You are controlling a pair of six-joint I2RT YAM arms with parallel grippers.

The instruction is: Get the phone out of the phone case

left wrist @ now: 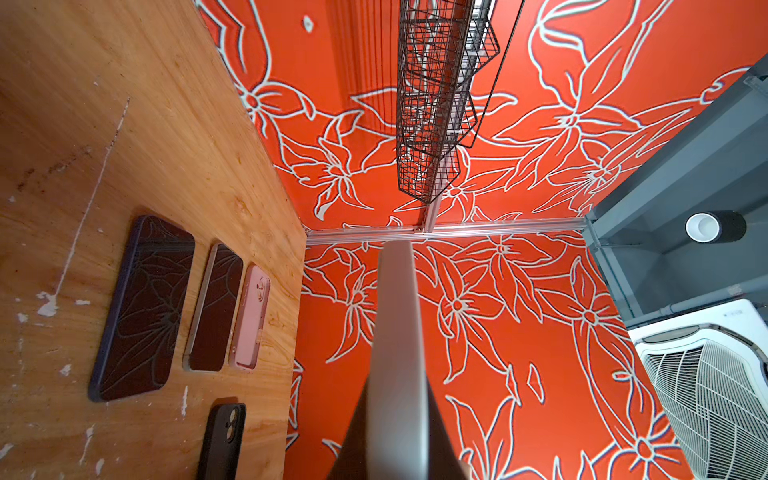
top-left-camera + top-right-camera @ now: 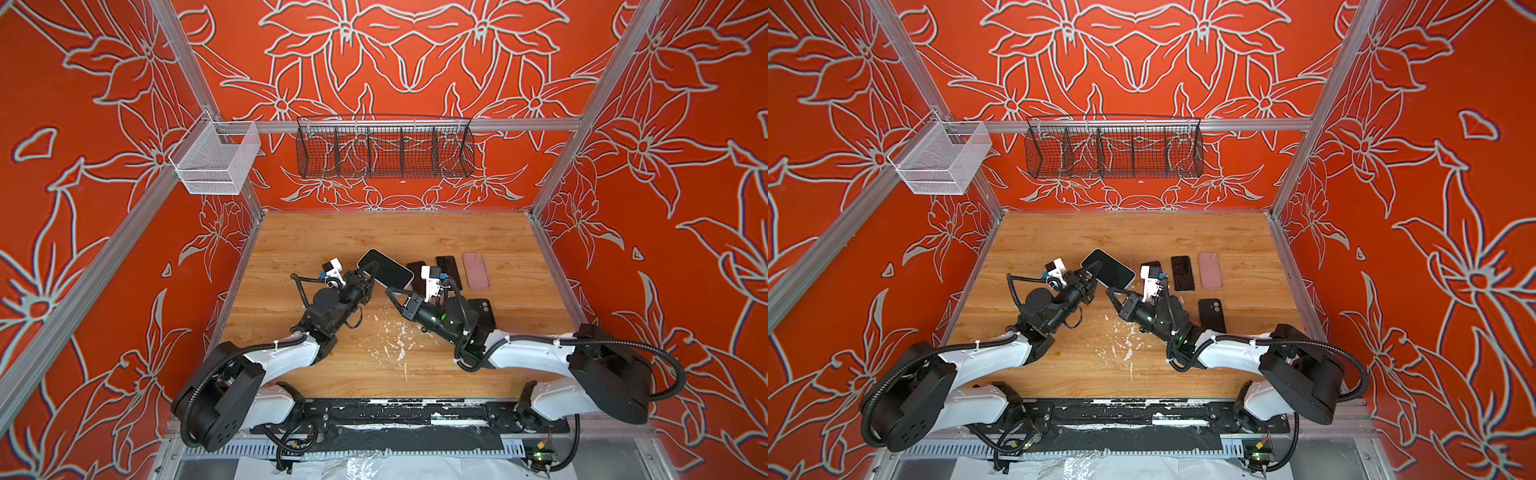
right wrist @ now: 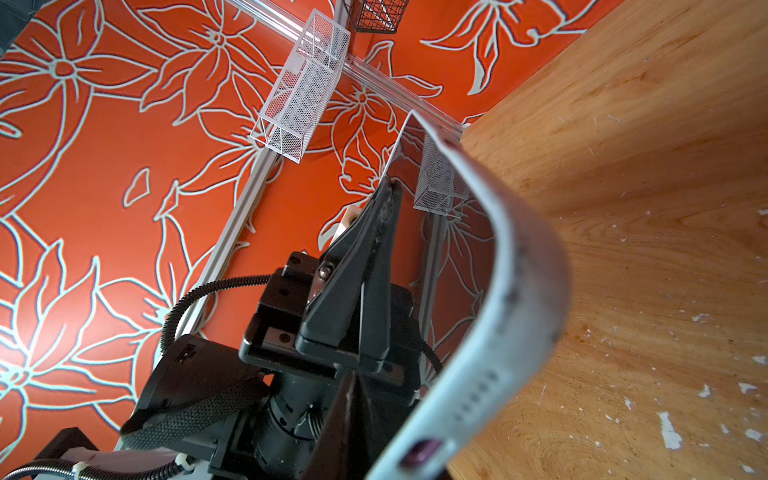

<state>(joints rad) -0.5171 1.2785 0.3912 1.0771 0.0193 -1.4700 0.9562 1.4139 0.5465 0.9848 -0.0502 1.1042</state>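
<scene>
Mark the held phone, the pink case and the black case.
held phone (image 2: 1108, 269): a top view, middle of its screen.
pink case (image 2: 1209, 271): a top view, middle of its back.
black case (image 2: 1212, 319): a top view, back, below the lenses.

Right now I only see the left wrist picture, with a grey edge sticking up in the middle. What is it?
Observer: That's a phone in a white case. From above I can see its dark screen.
Operator: Is the other arm helping?
Observer: The right tool has its tip at the phone's near corner. I can't tell whether it's pinching.
</scene>
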